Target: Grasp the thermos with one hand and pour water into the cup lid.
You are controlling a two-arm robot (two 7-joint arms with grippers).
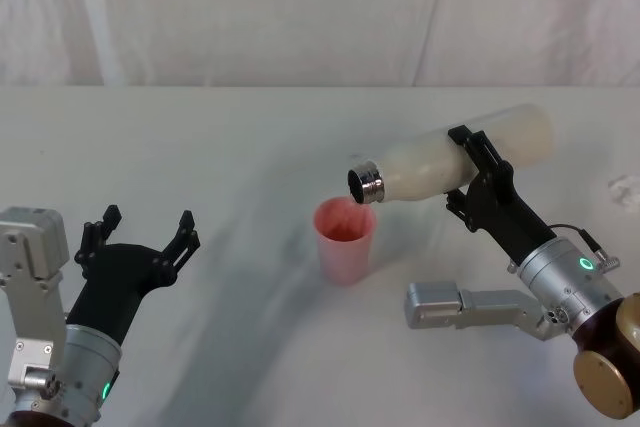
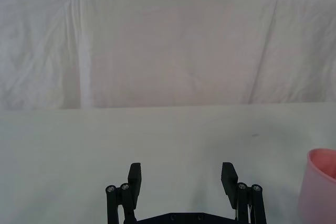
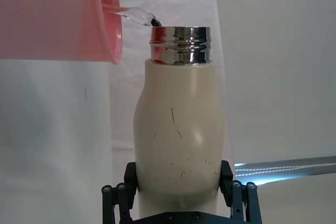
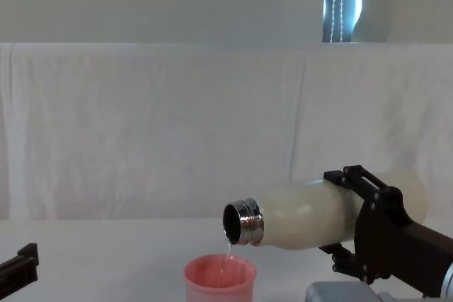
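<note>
Jaws of the right gripper (image 1: 470, 172) are clamping the thermos (image 1: 450, 162) mid-body, tipping it near level so its steel mouth is hanging above the cup lid (image 1: 345, 239) at its 1 o'clock; a thin stream seems to be falling in. Left gripper (image 1: 140, 237) is idling, splayed, at 9 o'clock.

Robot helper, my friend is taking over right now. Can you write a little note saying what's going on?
Right gripper: shut on the bottle, holding it tipped over, steel mouth just above the pink cup.
Left gripper: open, idle over the table at the robot's left.
Done: bottle picked up and tilted; a thin stream of water is falling into the cup.
Left: finish pouring, turn the bottle upright, set it down.
</note>
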